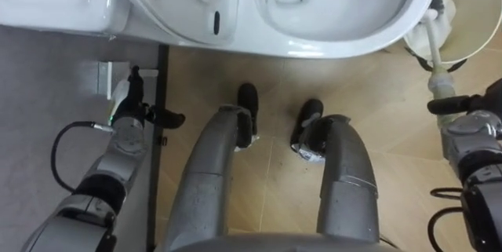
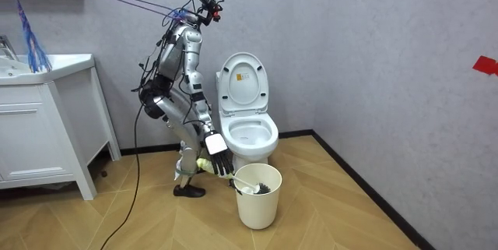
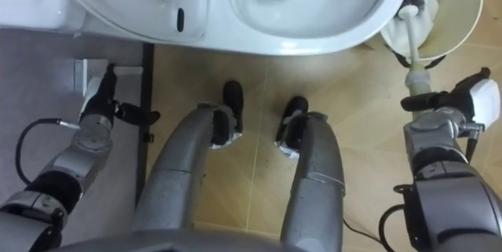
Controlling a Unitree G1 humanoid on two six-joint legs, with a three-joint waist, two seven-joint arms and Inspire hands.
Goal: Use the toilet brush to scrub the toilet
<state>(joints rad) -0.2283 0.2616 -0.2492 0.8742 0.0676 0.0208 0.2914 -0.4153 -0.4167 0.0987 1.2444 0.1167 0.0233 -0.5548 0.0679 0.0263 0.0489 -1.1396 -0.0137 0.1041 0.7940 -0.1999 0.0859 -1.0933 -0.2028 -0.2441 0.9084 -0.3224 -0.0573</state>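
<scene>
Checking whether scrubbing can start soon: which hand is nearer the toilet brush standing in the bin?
Right. The right hand is at the handle end of the toilet brush. The left hand hangs on the opposite side of the toilet, well away from it.

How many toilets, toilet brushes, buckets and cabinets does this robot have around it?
Toilet: 1
Toilet brush: 1
White bucket: 1
Vanity cabinet: 1
Total: 4
</scene>
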